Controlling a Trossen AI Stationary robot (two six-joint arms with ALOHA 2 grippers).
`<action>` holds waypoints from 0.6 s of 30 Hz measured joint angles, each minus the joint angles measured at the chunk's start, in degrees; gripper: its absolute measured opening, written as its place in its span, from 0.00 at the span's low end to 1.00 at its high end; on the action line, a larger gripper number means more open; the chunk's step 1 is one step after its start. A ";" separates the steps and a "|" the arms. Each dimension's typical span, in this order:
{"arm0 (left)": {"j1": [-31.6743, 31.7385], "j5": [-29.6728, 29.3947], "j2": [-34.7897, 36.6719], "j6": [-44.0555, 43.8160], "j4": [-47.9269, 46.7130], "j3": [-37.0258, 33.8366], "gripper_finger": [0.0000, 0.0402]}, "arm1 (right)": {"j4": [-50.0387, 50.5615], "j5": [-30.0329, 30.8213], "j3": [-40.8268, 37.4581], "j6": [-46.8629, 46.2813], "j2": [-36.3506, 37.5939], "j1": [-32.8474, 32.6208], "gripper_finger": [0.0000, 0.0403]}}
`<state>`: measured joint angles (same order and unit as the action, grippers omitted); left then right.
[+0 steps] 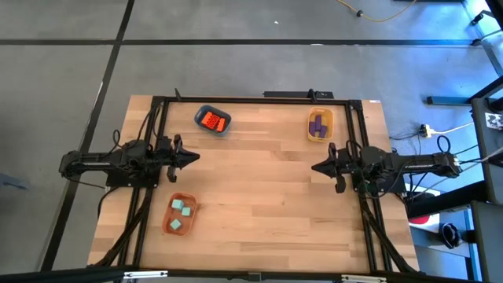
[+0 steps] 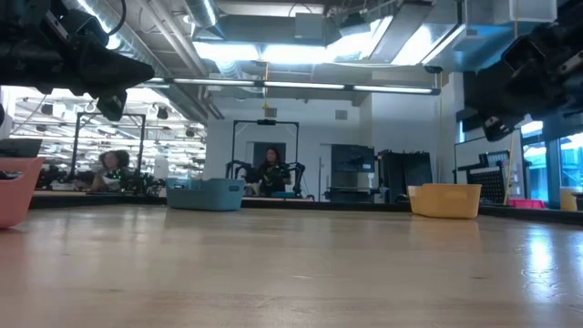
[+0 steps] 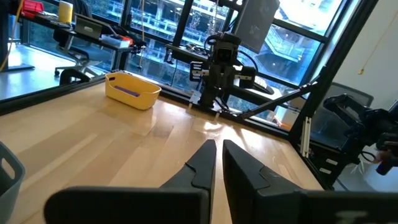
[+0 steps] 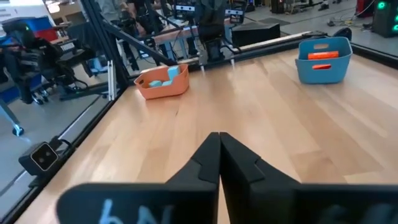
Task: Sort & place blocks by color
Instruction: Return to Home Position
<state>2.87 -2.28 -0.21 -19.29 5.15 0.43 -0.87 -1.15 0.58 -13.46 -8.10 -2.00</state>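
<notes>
Orange-red blocks (image 1: 212, 121) lie in the dark blue bowl (image 1: 222, 126) at the far left. Purple blocks (image 1: 317, 125) lie in the yellow bowl (image 1: 328, 118) at the far right. Teal-mint blocks (image 1: 181, 214) lie in the orange bowl (image 1: 170, 226) at the near left. My left gripper (image 1: 196, 157) is shut at the table's left side and points level toward the right. My right gripper (image 1: 314, 167) is shut at the right side, facing it. Each hovers above bare wood, holding nothing. The wrist views show the closed fingers of the left gripper (image 3: 219, 146) and the right gripper (image 4: 217, 135).
Bare wooden tabletop (image 1: 259, 189) spreads between the two grippers and toward the near edge. A black frame (image 1: 259, 100) runs around the table. In the low view, people sit in the room far behind the blue bowl (image 2: 208, 194) and yellow bowl (image 2: 444, 200).
</notes>
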 joint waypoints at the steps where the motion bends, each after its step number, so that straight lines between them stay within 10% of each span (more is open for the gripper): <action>1: -0.02 0.00 0.00 0.00 0.00 0.00 0.06 | -0.07 -0.02 0.00 -0.37 0.00 0.00 0.02; 18: -0.01 -0.01 -0.02 0.00 0.00 0.00 0.07 | 0.08 0.05 -0.02 -1.10 3.34 0.00 0.05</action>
<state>2.86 -2.30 -0.23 -19.29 5.15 0.43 -0.78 -1.10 0.56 -14.56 -4.76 -2.00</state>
